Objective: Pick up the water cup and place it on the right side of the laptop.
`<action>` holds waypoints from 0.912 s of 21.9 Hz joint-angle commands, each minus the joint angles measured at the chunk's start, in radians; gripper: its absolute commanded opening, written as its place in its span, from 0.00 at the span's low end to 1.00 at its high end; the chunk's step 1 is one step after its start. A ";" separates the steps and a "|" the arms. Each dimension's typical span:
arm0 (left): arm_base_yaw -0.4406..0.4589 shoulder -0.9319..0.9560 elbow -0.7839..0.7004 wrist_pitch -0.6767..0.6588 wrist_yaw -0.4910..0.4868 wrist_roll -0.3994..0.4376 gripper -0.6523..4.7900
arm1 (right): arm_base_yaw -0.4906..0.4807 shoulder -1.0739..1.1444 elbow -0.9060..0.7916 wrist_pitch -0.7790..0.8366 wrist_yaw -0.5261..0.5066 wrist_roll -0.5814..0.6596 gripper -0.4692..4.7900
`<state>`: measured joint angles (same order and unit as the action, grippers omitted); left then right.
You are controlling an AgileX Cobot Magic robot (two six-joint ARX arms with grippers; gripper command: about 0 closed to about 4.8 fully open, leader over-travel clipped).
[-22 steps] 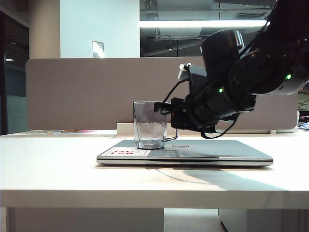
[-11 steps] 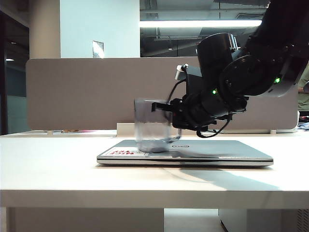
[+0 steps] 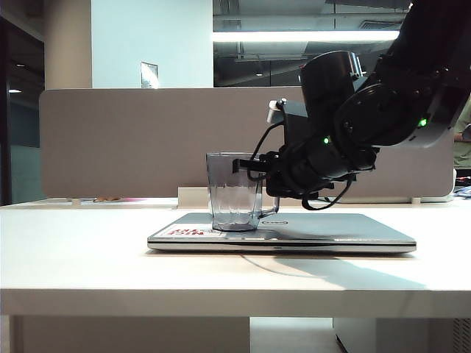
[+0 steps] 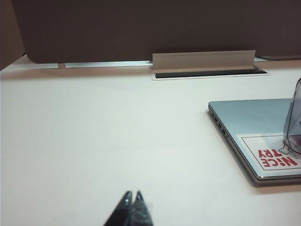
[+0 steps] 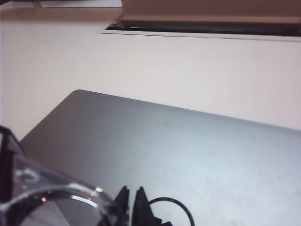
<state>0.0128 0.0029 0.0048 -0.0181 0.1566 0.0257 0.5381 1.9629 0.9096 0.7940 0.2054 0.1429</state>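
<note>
The water cup (image 3: pixel 234 197), a clear grey-blue faceted tumbler, stands upright on the left part of the closed silver laptop (image 3: pixel 331 228), beside its white sticker with red print (image 3: pixel 193 232). My right gripper (image 3: pixel 247 166) reaches in from the right at rim height and is shut on the cup's right wall. In the right wrist view its fingertips (image 5: pixel 130 190) stand nearly together at the cup's rim (image 5: pixel 51 188), above the laptop lid (image 5: pixel 188 141). My left gripper (image 4: pixel 132 194) is shut and empty over bare table, left of the laptop (image 4: pixel 249 117) and cup (image 4: pixel 294 122).
A beige partition (image 3: pixel 147 140) runs along the back of the white table (image 3: pixel 88 257). A raised cable flap and slot (image 4: pixel 204 63) lie behind the laptop. A thin black cable loop (image 5: pixel 181 209) hangs by the right gripper's fingers. Bare table lies right of the laptop (image 3: pixel 441 235).
The right gripper has closed on the cup's wall. The cup blurred and shifted slightly to the right on the lid, then settled upright. The left gripper has not moved.
</note>
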 commanded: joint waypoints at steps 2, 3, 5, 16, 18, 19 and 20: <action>0.002 0.001 0.003 0.012 0.005 0.000 0.11 | 0.002 -0.051 0.002 0.000 0.005 -0.061 0.09; 0.002 0.001 0.003 0.012 0.005 0.000 0.11 | 0.002 -0.069 0.002 -0.011 0.012 -0.089 0.09; 0.002 0.001 0.003 0.012 0.005 0.000 0.11 | 0.001 -0.099 0.002 -0.035 0.039 -0.125 0.09; 0.002 0.001 0.003 0.011 0.005 0.000 0.11 | -0.148 -0.333 -0.098 -0.166 0.035 -0.106 0.09; 0.002 0.001 0.003 0.011 0.005 0.000 0.11 | -0.192 -0.386 -0.148 -0.168 0.035 -0.089 0.09; 0.002 0.001 0.003 0.011 0.005 0.000 0.11 | -0.212 -0.410 -0.172 -0.167 0.035 -0.086 0.09; 0.002 0.001 0.003 0.011 0.005 0.000 0.11 | -0.253 -0.464 -0.226 -0.170 0.035 -0.087 0.09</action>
<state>0.0128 0.0036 0.0048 -0.0189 0.1566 0.0257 0.3077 1.5364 0.7139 0.6075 0.2417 0.0467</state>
